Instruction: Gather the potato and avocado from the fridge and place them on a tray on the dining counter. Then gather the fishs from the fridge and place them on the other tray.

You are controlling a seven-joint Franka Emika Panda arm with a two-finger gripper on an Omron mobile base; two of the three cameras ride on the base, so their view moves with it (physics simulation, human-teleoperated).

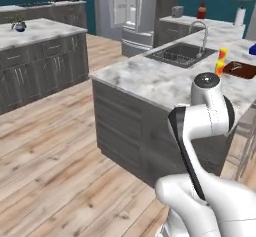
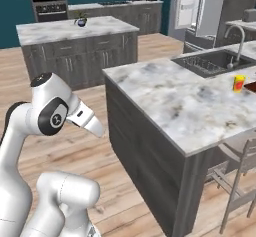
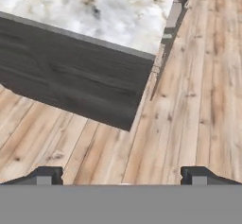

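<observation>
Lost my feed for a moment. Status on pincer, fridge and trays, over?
Pincer open, empty, over wood floor beside the dining counter. Fridge far ahead, across the room. Brown tray on counter's far end. Counter sits between arm and fridge.

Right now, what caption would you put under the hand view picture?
Open gripper hangs over the wood floor beside the dining counter corner.
</observation>
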